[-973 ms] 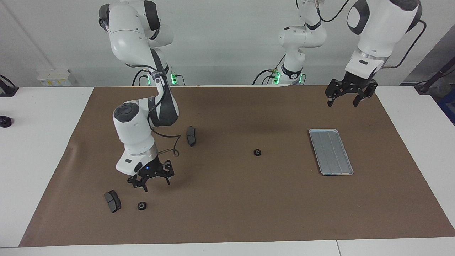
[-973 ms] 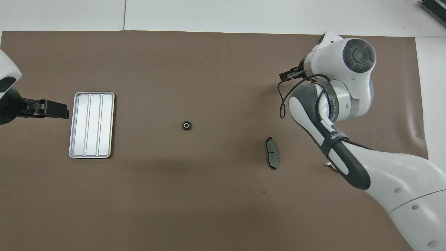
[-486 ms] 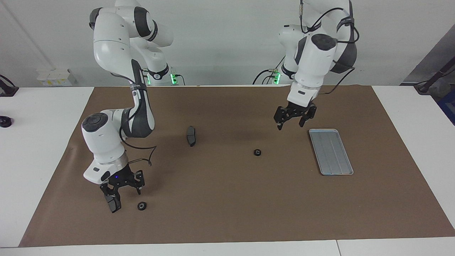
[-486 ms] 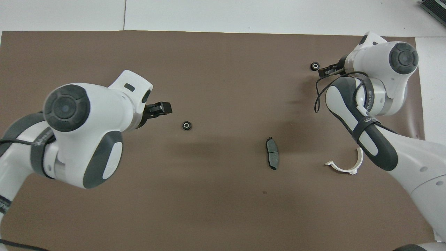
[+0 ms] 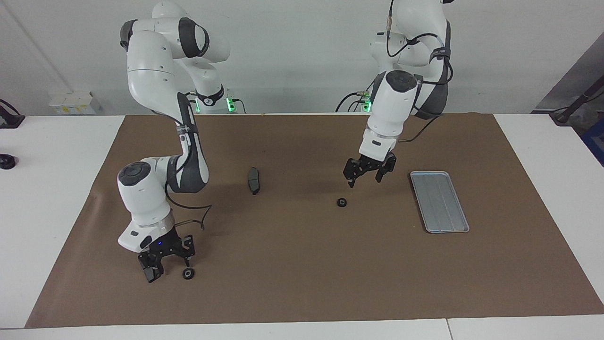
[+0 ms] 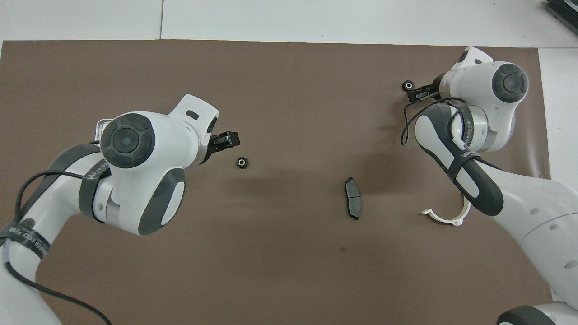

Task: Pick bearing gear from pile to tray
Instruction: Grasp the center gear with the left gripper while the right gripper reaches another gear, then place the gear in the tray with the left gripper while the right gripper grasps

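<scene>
One small black gear (image 5: 342, 202) lies mid-table; it also shows in the overhead view (image 6: 242, 162). My left gripper (image 5: 364, 179) hangs open just above it, a little farther from the robots, and shows in the overhead view (image 6: 226, 140). A second gear (image 5: 188, 273) lies at the right arm's end (image 6: 408, 85). My right gripper (image 5: 167, 263) is open and low beside it, one finger at a dark brake pad (image 5: 151, 273). The silver tray (image 5: 439, 201) lies empty at the left arm's end; the left arm hides most of it from overhead (image 6: 97, 131).
A second brake pad (image 5: 254, 180) lies between the arms, also in the overhead view (image 6: 353, 204). A white half-ring bracket (image 6: 445, 216) lies by the right arm, hidden in the facing view. Brown mat (image 5: 302, 283) covers the table.
My left gripper swung from the tray's end to over the central gear and came down. My right gripper moved toward its end of the table and dropped beside the brake pad and second gear.
</scene>
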You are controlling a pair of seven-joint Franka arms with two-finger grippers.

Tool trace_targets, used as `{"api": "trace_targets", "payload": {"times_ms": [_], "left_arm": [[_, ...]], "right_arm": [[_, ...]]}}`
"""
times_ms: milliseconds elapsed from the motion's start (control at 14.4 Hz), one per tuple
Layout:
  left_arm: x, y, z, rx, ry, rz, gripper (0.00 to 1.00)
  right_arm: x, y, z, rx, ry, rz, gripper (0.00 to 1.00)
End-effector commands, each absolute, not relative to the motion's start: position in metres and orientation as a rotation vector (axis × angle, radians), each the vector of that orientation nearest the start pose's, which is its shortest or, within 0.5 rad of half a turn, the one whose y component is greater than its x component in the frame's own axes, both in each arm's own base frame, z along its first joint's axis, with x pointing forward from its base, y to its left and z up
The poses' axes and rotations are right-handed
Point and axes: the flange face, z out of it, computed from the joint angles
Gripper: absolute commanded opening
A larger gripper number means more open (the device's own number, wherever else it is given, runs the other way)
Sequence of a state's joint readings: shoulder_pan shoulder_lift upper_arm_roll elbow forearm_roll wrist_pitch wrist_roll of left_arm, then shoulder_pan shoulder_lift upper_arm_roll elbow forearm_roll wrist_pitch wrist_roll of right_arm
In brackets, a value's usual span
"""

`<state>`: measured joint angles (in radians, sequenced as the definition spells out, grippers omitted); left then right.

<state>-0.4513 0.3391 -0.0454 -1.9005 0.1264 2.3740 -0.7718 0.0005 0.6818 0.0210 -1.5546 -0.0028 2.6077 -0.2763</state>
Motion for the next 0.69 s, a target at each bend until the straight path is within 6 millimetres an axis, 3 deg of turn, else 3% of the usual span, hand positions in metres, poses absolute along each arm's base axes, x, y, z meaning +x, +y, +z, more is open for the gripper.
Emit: {"api": "trace_targets", "payload": {"times_ms": [0,139,208,625], "left_arm": [[0.565,-0.304,0.325,-3.12,-0.305,-0.28,0.93],[0.563,-0.306,0.316,-3.118,-0.334,-0.269,0.72],[0.554,-0.317,0.312,-3.115,-0.364,-0.255,0.69],[0.529,-0.32,0.292,-3.109,-0.363,-0.218,0.69]], "right_arm": [[0.742,0.027,0.29,-3.078,-0.424,-0.61,0.69],[0.745,0.03,0.294,-3.074,-0.387,-0.626,0.67],[0.746,0.03,0.292,-3.074,-0.384,-0.631,0.67],[0.757,0.043,0.289,-3.005,-0.304,-0.708,0.66]]}}
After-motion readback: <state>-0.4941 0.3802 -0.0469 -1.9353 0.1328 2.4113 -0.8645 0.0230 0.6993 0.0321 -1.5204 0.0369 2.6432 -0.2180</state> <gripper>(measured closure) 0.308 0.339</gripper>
